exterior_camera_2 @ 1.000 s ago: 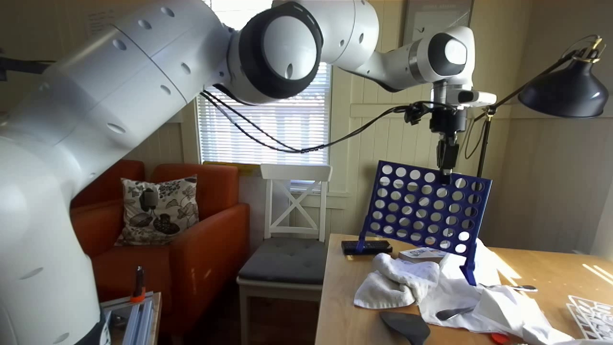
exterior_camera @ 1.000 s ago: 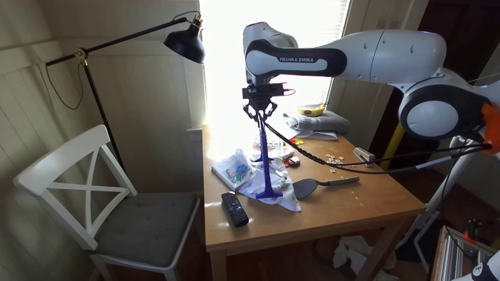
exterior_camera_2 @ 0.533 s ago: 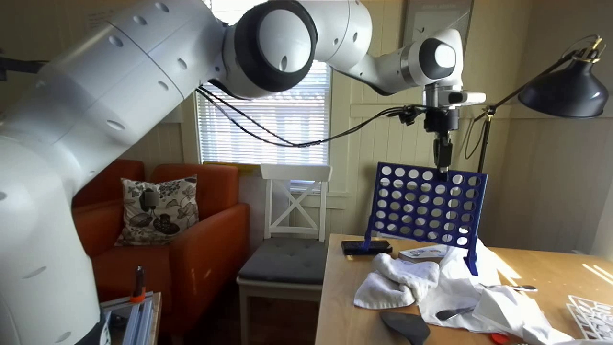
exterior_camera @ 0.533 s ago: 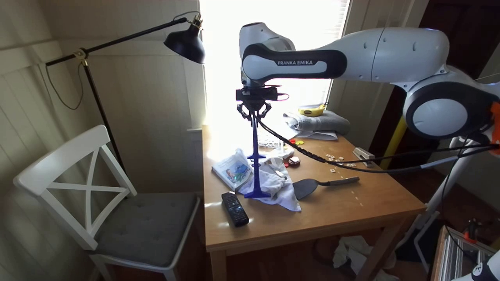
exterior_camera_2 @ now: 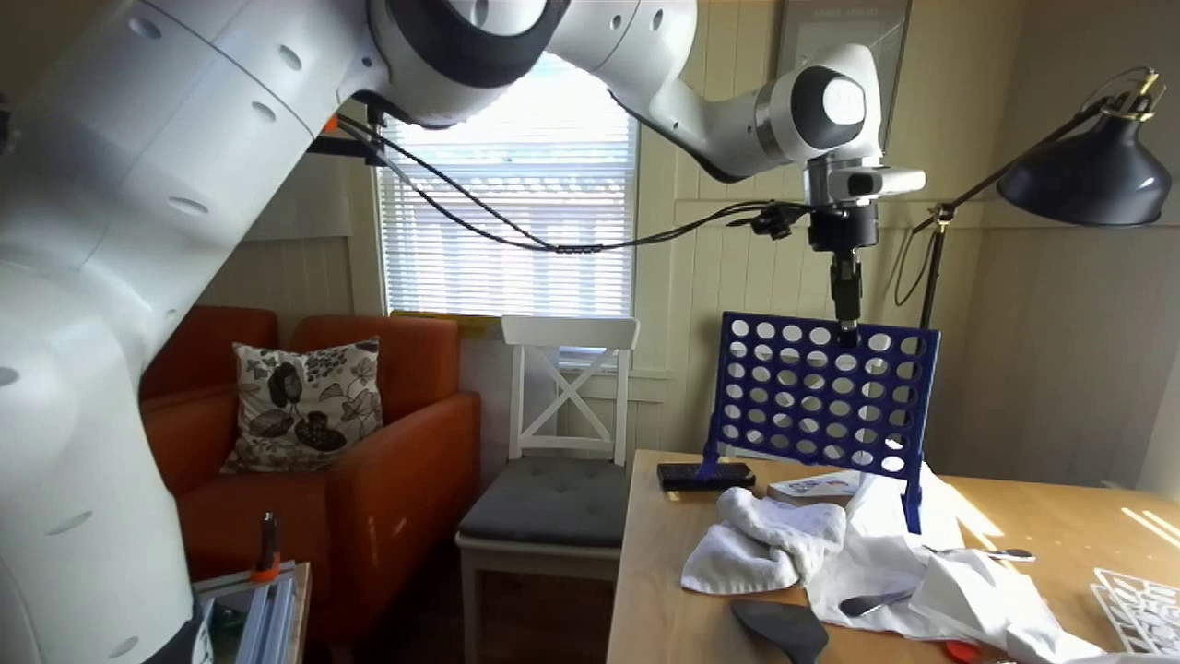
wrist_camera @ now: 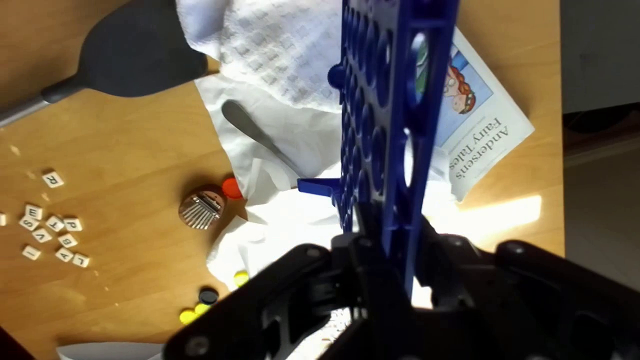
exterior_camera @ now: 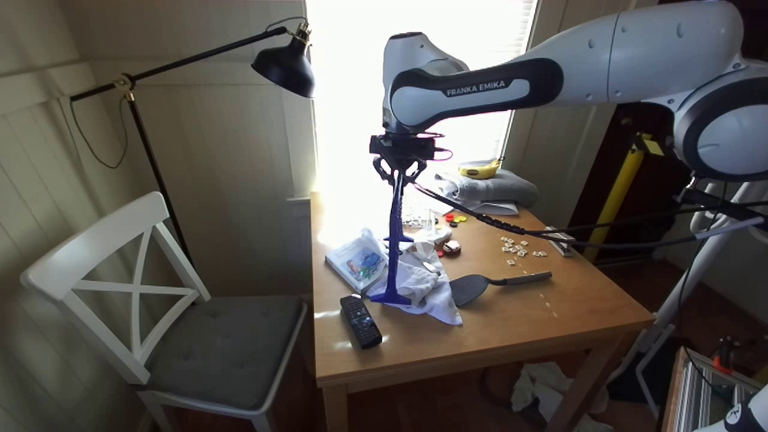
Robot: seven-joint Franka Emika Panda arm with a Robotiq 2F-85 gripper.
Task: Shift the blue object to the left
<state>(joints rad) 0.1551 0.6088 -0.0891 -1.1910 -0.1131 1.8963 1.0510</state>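
The end effector (exterior_camera_2: pixel 848 334) I'm running is clamped on the top edge of the blue plastic grid board (exterior_camera_2: pixel 828 394) with round holes, its gap only that edge's thickness. In both exterior views I see the board roughly upright over crumpled white cloth (exterior_camera: pixel 444 306) on the light-brown wooden surface (exterior_camera: pixel 510 327), near the long black remote control (exterior_camera: pixel 361 322); whether its feet (exterior_camera: pixel 390 297) touch down, I cannot tell.

Arm (exterior_camera_2: pixel 194 175) reaches out, elbow (exterior_camera_2: pixel 461 60) high and cropped by the top edge in an exterior view, forearm (exterior_camera: pixel 600 57) sloping down to the wrist (exterior_camera_2: pixel 834 101). Gripper (exterior_camera: pixel 398 179) points straight down, fingers (wrist_camera: pixel 345 255) clamped, just apart. In the wrist view its linkages (wrist_camera: pixel 285 285) come up from the bottom edge, splayed to both sides, details partly lost in the dark.
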